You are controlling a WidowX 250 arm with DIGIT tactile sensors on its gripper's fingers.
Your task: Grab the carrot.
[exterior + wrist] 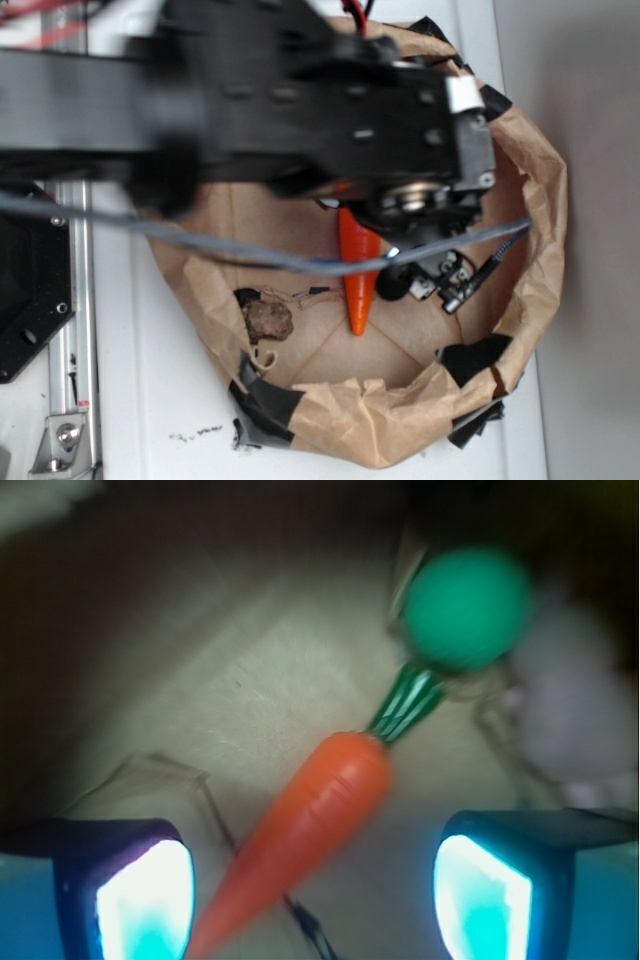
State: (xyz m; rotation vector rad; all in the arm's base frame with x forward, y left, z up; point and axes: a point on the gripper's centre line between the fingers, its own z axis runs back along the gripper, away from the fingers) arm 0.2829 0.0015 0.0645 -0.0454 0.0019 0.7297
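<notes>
The orange carrot (310,825) lies flat and slantwise on the brown paper floor of the bin. Its green striped stem (408,702) points up-right toward a green ball (467,605). My gripper (315,895) is open, with its two glowing pads wide apart on either side of the carrot's tapered half, and neither pad touches it. In the exterior view the carrot (358,278) shows under the blurred black arm, tip pointing toward the near rim. The gripper's fingers are hidden there by the wrist.
A brown paper bin (520,330) taped with black tape surrounds the work area. A brown lump (267,319) lies at its left. A small black and white gadget (440,280) to the right of the carrot is part of my arm. A pale purple object (570,710) sits by the ball.
</notes>
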